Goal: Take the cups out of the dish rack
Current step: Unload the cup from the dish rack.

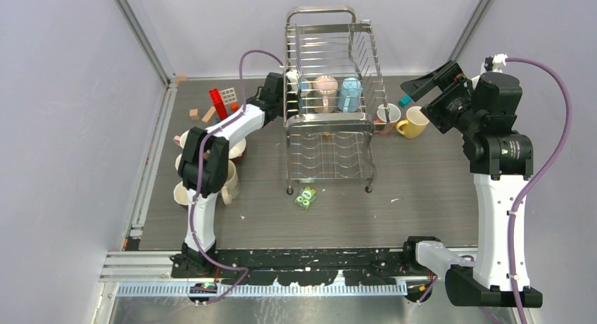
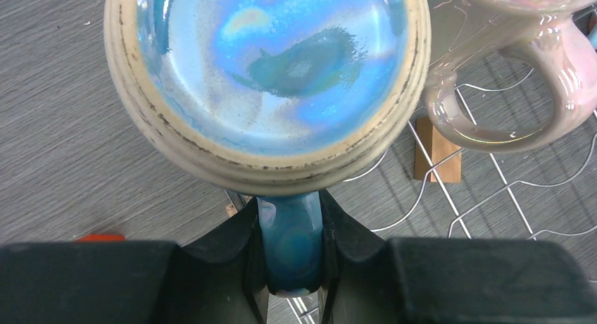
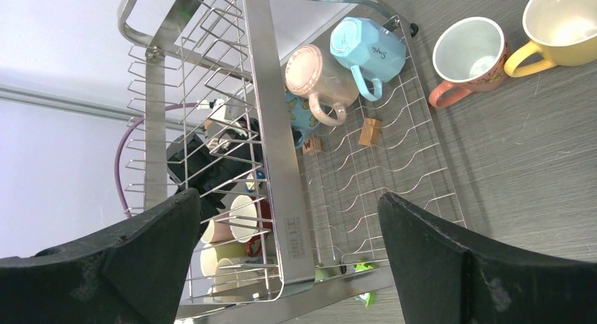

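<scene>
The silver wire dish rack (image 1: 329,137) stands mid-table. Three cups sit upside down on its lower tier: a blue one (image 1: 304,91), a pale pink one (image 1: 324,91) and a light blue one (image 1: 350,93). My left gripper (image 1: 291,83) reaches in from the rack's left side. In the left wrist view it (image 2: 290,250) is shut on the handle of the blue cup (image 2: 267,77), with the pink cup (image 2: 507,56) beside it. My right gripper (image 1: 417,90) hangs open and empty right of the rack (image 3: 271,113). It (image 3: 292,268) faces the pink cup (image 3: 320,74) and the light blue cup (image 3: 366,46).
A salmon mug (image 1: 388,115) and a yellow mug (image 1: 413,122) stand right of the rack. Several mugs (image 1: 229,183) cluster under my left arm at the left. Toy blocks (image 1: 220,102) lie far left, and a green packet (image 1: 306,198) lies in front of the rack. A wooden block (image 2: 438,151) lies beneath the rack wires.
</scene>
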{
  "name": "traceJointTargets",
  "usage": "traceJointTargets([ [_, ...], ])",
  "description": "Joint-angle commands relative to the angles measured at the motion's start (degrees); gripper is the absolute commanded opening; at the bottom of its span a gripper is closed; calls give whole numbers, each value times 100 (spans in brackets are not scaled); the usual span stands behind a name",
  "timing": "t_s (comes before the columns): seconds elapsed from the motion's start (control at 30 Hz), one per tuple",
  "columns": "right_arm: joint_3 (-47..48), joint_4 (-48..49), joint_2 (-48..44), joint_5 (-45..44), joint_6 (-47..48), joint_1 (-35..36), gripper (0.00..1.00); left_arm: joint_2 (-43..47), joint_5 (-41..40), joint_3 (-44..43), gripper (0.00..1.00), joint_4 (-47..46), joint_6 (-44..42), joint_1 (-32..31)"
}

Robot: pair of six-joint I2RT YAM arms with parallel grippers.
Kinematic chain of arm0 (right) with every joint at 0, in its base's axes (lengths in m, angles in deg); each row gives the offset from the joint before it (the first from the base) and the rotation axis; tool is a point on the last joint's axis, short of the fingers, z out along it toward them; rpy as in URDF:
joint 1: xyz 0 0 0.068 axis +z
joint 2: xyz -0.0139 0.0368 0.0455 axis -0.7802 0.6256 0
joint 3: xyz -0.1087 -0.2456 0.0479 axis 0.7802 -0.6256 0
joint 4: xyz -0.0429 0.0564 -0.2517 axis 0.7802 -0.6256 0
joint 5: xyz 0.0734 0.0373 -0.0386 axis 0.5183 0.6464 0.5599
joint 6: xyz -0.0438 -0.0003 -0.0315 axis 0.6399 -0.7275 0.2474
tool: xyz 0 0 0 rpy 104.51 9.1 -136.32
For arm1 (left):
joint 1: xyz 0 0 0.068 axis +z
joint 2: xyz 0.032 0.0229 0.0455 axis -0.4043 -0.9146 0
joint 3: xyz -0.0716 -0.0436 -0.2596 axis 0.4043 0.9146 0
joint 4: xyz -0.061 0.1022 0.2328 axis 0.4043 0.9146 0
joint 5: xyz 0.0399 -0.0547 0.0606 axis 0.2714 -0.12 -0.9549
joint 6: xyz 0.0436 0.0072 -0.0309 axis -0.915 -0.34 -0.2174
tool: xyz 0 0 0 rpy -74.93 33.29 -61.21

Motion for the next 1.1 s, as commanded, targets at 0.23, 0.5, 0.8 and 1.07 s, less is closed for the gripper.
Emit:
traceJointTargets([
  [0.23,-170,394,-24,94,-13,22,100,827,-42,249,0,-387,85,-75],
  [0.5,-253,465,-32,94,-39,22,100,1388,-36,718,0,-780,276,-77],
  [0.8,-258,529,-15,119,-96,22,100,1935,-54,1148,0,-1103,624,-77],
  [1.07,-179,538,-2,145,-118,22,100,2365,-262,1427,0,-1069,690,-35],
])
